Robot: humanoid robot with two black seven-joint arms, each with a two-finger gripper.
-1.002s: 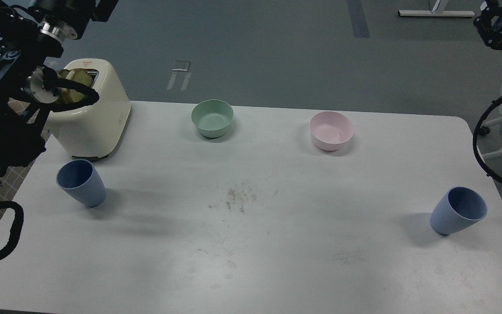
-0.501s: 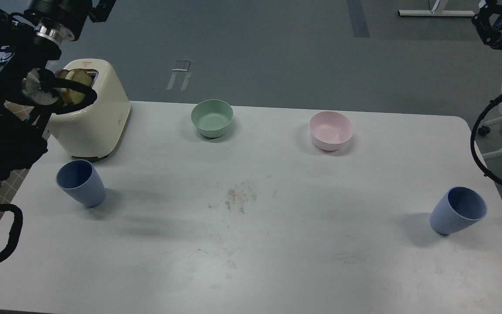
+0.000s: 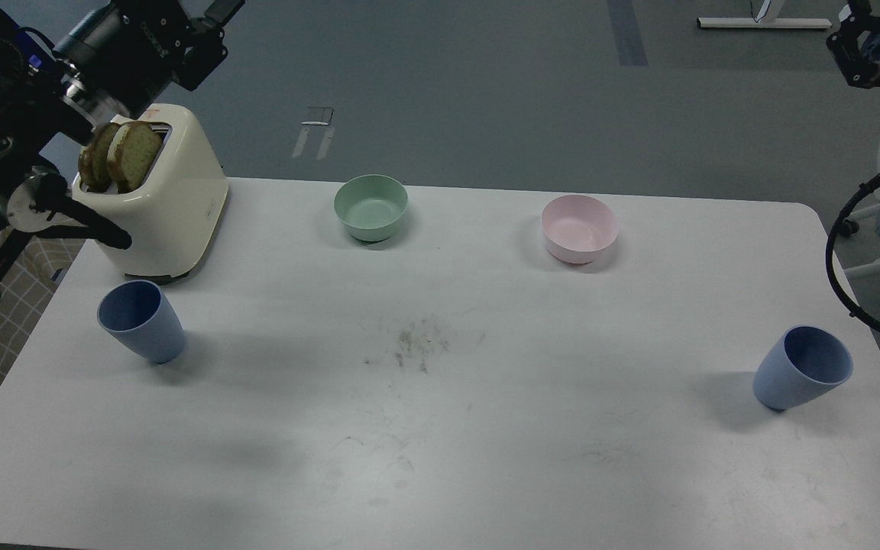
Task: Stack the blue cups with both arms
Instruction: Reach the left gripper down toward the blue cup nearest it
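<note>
From the head view, a white counter (image 3: 440,458) carries everything, and the cream toaster (image 3: 157,202) at its far left corner serves as the landmark. Two slices of browned toast (image 3: 121,155) stand up out of the toaster's slots. Just in front of the toaster, toward the near edge, stands the left blue cup (image 3: 140,321), upright on its narrow base with its mouth open upward, close to the toaster's foot but not touching it. To the right of the toaster, along the far side of the counter, sits the mint-green bowl (image 3: 371,207), and farther right again the pink bowl (image 3: 579,228); both are upright and well apart from each other. The right blue cup (image 3: 802,368) stands far across the counter from the toaster, near the right edge and nearer the front than the bowls, also upright, well apart from the left blue cup. A patch of dark crumbs or scuffs (image 3: 418,345) marks the counter's middle, between the two cups. The left arm (image 3: 20,137) comes in at the upper left, above and behind the toaster; its left claw (image 3: 215,23) reaches the top edge of the view, touches nothing, and I cannot tell whether its fingers are spread or pressed together. The right arm (image 3: 879,46) shows at the upper right corner, far from the toaster and clear of the counter; its claw is not visible.
</note>
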